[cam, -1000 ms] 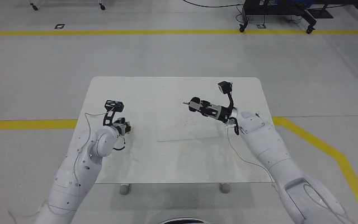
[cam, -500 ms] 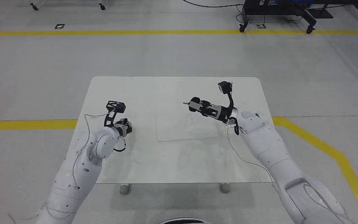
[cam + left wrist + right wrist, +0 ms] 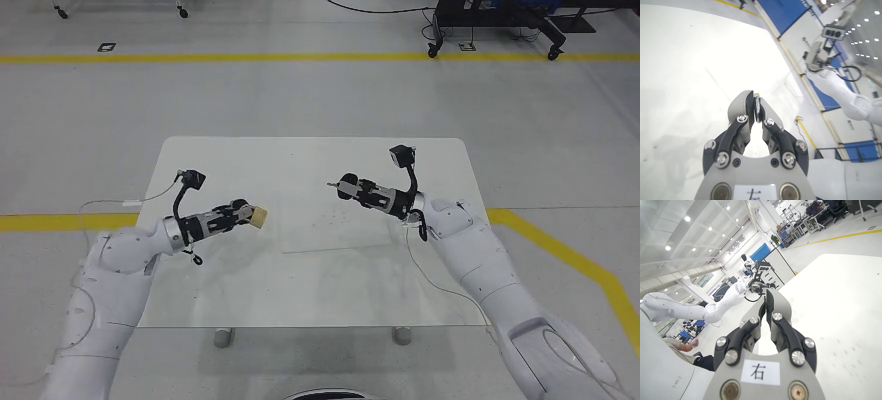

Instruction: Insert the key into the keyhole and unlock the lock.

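Note:
My left gripper (image 3: 246,214) is shut on the brass lock (image 3: 259,217), held above the table's left half and pointing toward the middle. In the left wrist view its pads (image 3: 749,106) clamp a silver metal part of the lock (image 3: 757,108), and a sliver of brass shows past the tips. My right gripper (image 3: 338,186) hovers over the table's middle, facing the left one, shut on the key (image 3: 328,184), whose thin tip sticks out toward the lock. In the right wrist view its fingers (image 3: 770,302) are pressed together and hide the key. A gap separates key and lock.
The white table (image 3: 300,290) is bare around both grippers. Its near edge runs just below the arms. A thin cable (image 3: 418,265) trails from the right arm across the table's right side.
The left arm has swung out from the table's left side toward the middle, and the lock now shows at its tip. The right arm has not moved.

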Robot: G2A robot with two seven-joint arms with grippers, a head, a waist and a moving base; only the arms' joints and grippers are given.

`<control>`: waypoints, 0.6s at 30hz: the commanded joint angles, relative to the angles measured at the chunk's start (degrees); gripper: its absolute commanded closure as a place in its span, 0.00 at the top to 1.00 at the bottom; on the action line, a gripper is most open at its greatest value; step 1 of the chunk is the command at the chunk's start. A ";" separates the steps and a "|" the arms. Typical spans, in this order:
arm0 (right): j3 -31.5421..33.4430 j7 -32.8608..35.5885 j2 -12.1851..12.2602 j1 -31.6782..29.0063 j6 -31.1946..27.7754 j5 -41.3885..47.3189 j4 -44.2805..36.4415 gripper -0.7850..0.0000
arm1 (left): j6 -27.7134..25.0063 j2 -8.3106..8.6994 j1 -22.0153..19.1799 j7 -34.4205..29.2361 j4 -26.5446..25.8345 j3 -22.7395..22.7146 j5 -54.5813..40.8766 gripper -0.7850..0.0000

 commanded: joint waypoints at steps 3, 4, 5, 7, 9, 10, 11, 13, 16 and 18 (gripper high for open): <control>0.00 0.00 0.00 0.00 0.00 0.00 0.00 0.00 | -0.76 -0.37 -2.82 -2.52 3.73 2.19 -3.95 0.00; 0.00 0.00 0.00 0.00 0.00 0.00 0.00 0.00 | -0.76 -0.37 -2.82 -2.52 3.73 2.19 -3.95 0.00; 0.00 0.00 0.00 0.00 0.00 0.00 0.00 0.00 | -0.76 -0.37 -2.82 -2.52 3.73 2.19 -3.95 0.00; 0.00 0.00 0.00 0.00 0.00 0.00 0.00 0.00 | -0.76 -0.37 -2.82 -2.52 3.73 2.19 -3.95 0.00; 0.00 0.00 0.00 0.00 0.00 0.00 0.00 0.00 | -0.55 -0.50 -1.99 -1.40 3.00 2.62 -5.20 0.00; 0.00 0.00 0.00 0.00 0.00 0.00 0.00 0.00 | -0.93 -0.61 -1.35 -1.06 2.78 2.86 -7.74 0.00; -0.07 -0.36 -0.01 -0.14 0.77 -0.40 -0.41 0.00 | -1.14 -0.70 -1.00 -1.39 3.09 3.06 -10.53 0.00; -0.40 -1.42 -0.08 -0.20 2.87 -2.03 -2.11 0.00 | 0.08 -0.95 -1.59 -3.53 4.93 3.97 -16.11 0.00; -1.79 -2.47 -0.48 0.21 5.58 -4.19 -3.95 0.00 | 3.37 -1.83 -4.18 -9.56 8.70 6.44 -28.16 0.00; -2.90 -3.08 -0.84 0.68 6.60 -5.36 -4.82 0.00 | 5.87 -2.56 -7.09 -13.68 12.44 8.42 -33.28 0.00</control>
